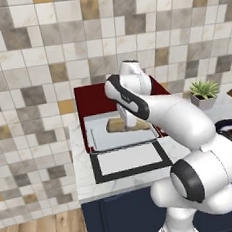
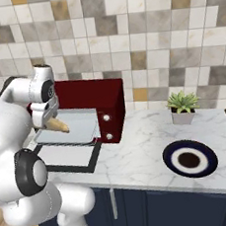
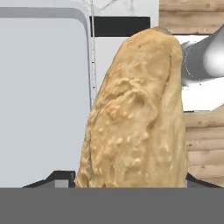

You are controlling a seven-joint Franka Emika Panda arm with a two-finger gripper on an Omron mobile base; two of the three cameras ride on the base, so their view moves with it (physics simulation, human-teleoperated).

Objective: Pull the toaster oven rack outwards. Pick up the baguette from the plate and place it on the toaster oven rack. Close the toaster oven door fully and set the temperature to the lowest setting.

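gripper (image 2: 50, 123): hanging over the pulled-out rack, jaws standing wide with the baguette held between them.
baguette (image 3: 135, 113): running straight away from the fingers, its long axis lying along the rack's width.
toaster oven rack (image 1: 121, 136): lying directly under the bread.
toaster oven door (image 1: 131, 160): lying flat open, nearer the robot.
plate (image 2: 190, 159): standing bare, well apart, on the tabletop (image 2: 140, 156).

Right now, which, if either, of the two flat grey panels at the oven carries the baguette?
Neither yet; the gripper holds the baguette above the upper one, the rack. The lower, black-framed panel is the open door, and it is bare.
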